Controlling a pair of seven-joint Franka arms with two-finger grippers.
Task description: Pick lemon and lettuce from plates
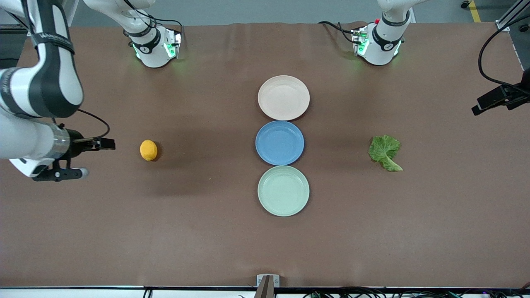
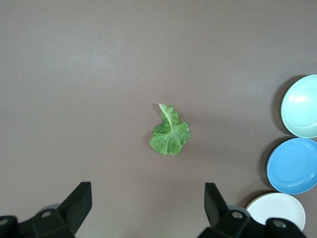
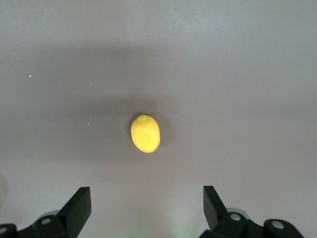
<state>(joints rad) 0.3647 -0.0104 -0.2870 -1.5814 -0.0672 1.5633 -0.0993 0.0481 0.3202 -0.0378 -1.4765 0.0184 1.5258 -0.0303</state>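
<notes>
Lemon and lettuce lie on the bare table, both grippers spread wide and empty.
The lemon (image 3: 145,133) lies under the right gripper (image 3: 147,208); the lettuce (image 2: 170,133) lies under the left gripper (image 2: 148,208), the mint plate (image 1: 283,191), blue plate (image 1: 280,142) and cream plate (image 1: 283,97) well apart from both.

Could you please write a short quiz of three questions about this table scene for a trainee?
1. True or false: the lemon lies on the table, not on a plate.
2. Which plate sits between the cream plate and the mint plate?
3. The lettuce lies toward which arm's end: A) left, B) right?

Key: 1 true; 2 the blue plate; 3 A.
</notes>
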